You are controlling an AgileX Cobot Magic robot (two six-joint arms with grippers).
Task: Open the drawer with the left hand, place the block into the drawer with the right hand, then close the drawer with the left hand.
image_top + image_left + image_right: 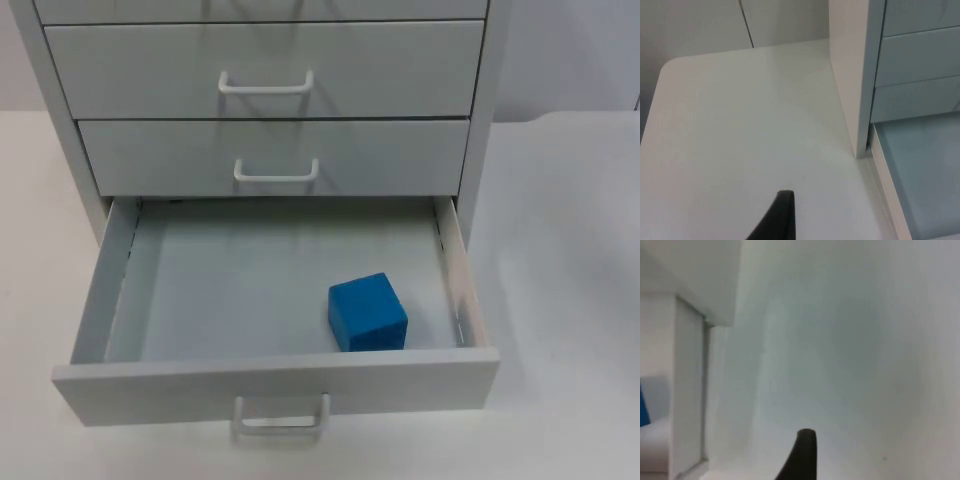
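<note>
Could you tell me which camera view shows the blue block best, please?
The top view: the whole blue block sits in the open bottom drawer. The right wrist view catches a blue sliver; the left wrist view shows the drawer's edge.

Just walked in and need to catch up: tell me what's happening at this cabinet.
The bottom drawer of the grey cabinet stands pulled open, and the blue block already sits inside it near the front right corner. Nothing is being handled right now: the left tool is over the white table beside the cabinet's left side, the right tool off its right side. Closing the drawer remains.
</note>
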